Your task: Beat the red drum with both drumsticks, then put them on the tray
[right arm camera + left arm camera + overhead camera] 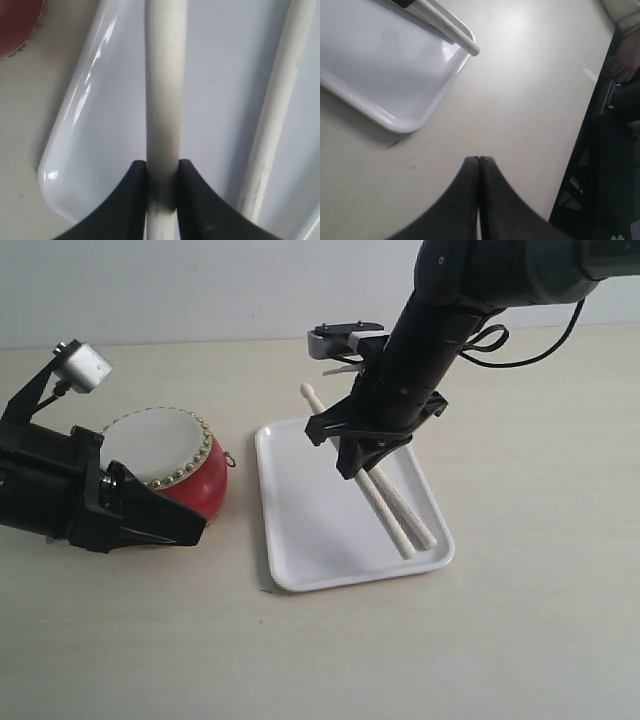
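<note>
- Placement on the white tray point(310, 530) is judged to be the step in hand. One drumstick point(428, 534) is already laid in it, and the drumming is taken as done.
- The second drumstick point(162, 100) is clamped between the closed right jaws over the tray, just beside and roughly parallel to the laid one. Whether its low end is touching the tray floor cannot be told.
- The left jaws are shut on nothing. The left arm point(50, 490) is held up beside the red drum point(195, 485), which is upright on the worktop point(520, 640) just left of the tray.
- Next move, as judged: the held stick is to be lowered flat, the right jaws opened, and the right arm point(430, 350) lifted straight up so that neither stick is dragged.
- Edges: a rounded tip point(306, 391) is seen jutting past the far rim, so a stick could pivot or roll over the low rim. The near ends are close to the near rim.
- Room: bare tray floor is left on the drum side of the sticks, and open worktop is seen right of and in front of the tray. The drum and left arm are well apart from the sticks.
</note>
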Action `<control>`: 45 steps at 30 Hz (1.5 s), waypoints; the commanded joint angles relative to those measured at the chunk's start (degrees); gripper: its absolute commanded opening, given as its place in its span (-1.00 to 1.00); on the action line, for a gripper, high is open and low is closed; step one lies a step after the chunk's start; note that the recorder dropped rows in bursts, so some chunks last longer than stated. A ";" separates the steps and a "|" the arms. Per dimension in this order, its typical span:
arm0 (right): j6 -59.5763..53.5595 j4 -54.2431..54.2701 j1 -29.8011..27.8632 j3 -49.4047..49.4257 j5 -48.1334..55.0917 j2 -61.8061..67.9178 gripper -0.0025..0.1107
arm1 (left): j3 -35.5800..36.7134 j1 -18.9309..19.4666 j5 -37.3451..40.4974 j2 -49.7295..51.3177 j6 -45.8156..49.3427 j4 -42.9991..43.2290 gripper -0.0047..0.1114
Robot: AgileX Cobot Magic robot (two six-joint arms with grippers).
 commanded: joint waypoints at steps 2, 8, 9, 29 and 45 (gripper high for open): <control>-0.09 -0.43 -0.08 -0.41 -1.68 1.30 -0.96 | 0.07 -0.24 -0.15 -0.45 -0.53 -0.04 -0.92; -0.09 -1.75 -0.08 -0.41 -3.41 1.41 -0.96 | 0.07 -0.24 -0.13 -0.45 -0.53 0.06 -0.92; -0.09 -1.75 -0.08 -0.41 -3.67 1.41 -0.96 | 0.07 -0.24 -0.13 -0.45 -0.53 0.06 -0.92; 0.28 -2.80 -0.08 -0.41 -5.49 3.91 -0.47 | 0.07 -0.24 -0.13 -0.45 -0.80 0.31 -0.92; 0.53 -4.71 -0.08 0.18 -4.38 -3.71 -0.88 | 0.07 1.61 -5.01 -1.59 -4.73 2.52 -0.92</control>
